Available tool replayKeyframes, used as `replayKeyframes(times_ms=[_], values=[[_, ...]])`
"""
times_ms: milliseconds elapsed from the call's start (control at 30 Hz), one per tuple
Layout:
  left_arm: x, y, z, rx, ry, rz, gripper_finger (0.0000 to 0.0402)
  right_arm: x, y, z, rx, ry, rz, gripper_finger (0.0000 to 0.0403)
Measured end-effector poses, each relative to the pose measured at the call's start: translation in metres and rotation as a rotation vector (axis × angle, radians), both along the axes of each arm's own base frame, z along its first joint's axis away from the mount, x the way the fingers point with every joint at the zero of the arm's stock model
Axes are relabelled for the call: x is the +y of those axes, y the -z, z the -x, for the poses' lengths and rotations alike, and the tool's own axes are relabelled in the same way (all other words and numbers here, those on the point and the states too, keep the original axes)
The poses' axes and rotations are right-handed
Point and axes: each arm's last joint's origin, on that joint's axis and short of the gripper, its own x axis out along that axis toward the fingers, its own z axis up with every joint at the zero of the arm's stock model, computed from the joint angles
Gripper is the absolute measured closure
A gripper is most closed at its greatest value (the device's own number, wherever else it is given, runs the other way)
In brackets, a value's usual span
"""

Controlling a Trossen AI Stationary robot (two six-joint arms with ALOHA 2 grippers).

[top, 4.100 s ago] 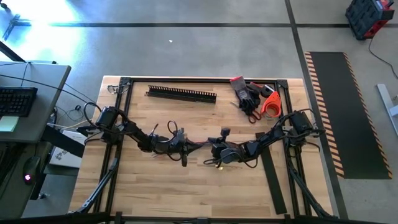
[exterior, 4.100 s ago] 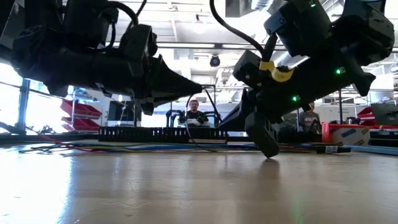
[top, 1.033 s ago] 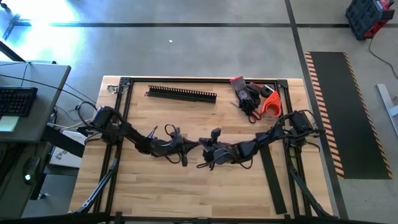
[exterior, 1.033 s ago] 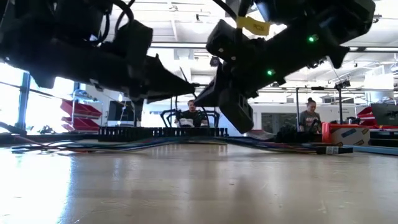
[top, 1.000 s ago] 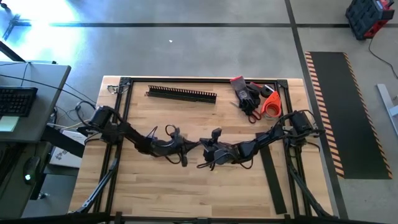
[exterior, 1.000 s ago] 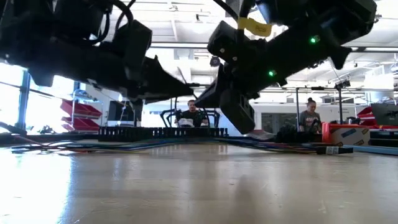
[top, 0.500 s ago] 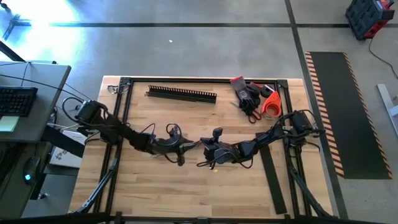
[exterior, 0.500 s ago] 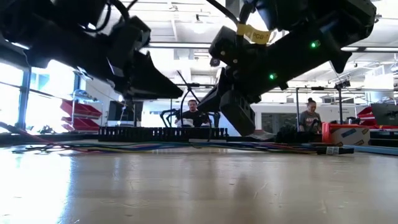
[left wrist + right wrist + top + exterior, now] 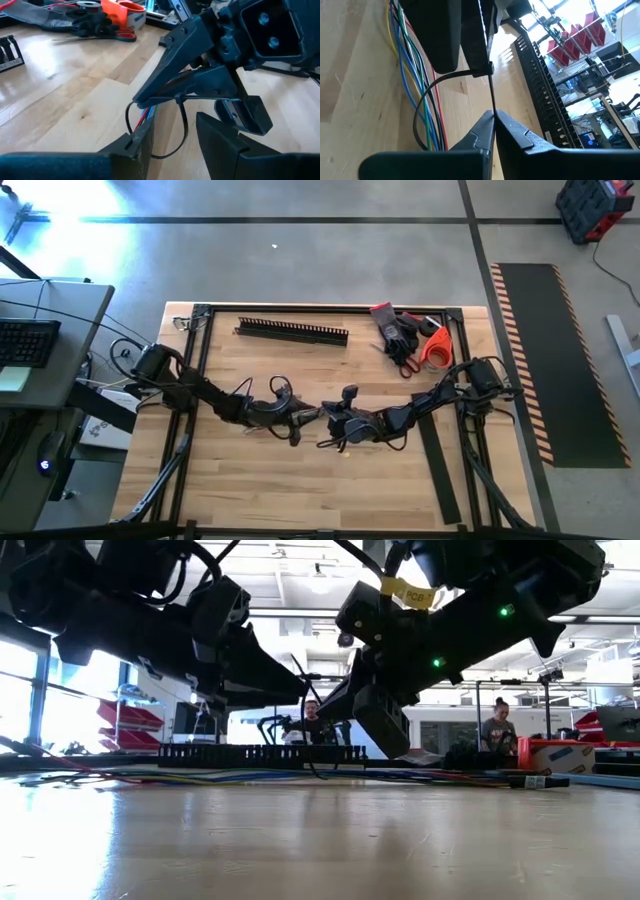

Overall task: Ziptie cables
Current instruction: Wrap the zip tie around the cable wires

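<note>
The cables (image 9: 412, 75) are a bunch of thin blue, green, red and yellow wires lying along the table's middle (image 9: 150, 778). A black ziptie (image 9: 422, 107) loops loosely round them (image 9: 165, 145). My right gripper (image 9: 494, 125) is shut on the ziptie's strap; it meets my left gripper at the table's centre (image 9: 332, 420). My left gripper (image 9: 175, 122) stands open just left of it (image 9: 300, 415), one finger on each side of the loop. The ziptie's head (image 9: 490, 67) sits at one left fingertip (image 9: 476, 47). My right gripper pinches the ziptie's thin strap (image 9: 491, 102) between its two fingertips, a little way from the head. It comes from the table's right side, slanting down. The loop below hangs slack round the wires, which rest on the table. My left gripper: whether a finger touches the ziptie's head I cannot tell.
A long black slotted duct (image 9: 292, 331) lies at the far edge. Gloves, scissors and an orange tape roll (image 9: 436, 351) sit at the far right. A flat black strip (image 9: 440, 470) lies near the right arm. People (image 9: 312, 720) stand in the room beyond.
My left gripper has opened, letting go of the ziptie's head, and has shifted slightly left while its arm has swung back at the table's left. The ziptie loop still hangs round the wires. My right gripper has kept its hold on the strap.
</note>
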Motion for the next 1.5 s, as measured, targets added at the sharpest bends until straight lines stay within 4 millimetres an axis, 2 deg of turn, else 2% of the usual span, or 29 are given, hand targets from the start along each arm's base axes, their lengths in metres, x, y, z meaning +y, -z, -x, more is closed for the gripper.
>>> replayKeyframes(times_ms=[333,700,933,1267,1500], values=[[0.008,0.000,-0.001,-0.011,-0.082,0.038,0.0288,-0.003,-0.001,-0.001,-0.018,0.020,-0.004,0.0403],[0.010,-0.001,-0.001,-0.015,-0.130,-0.009,0.0396,-0.003,-0.001,-0.001,-0.023,0.037,0.003,0.0403],[0.010,-0.002,-0.003,-0.014,-0.111,-0.018,0.0401,-0.003,-0.002,-0.002,-0.024,0.026,0.011,0.0403],[0.015,-0.009,-0.022,0.092,-0.103,-0.069,0.0402,-0.009,-0.012,-0.014,0.039,0.013,0.114,0.0403],[0.010,-0.008,-0.021,0.124,-0.026,-0.072,0.0398,-0.007,-0.008,-0.012,0.062,0.001,0.019,0.0403]])
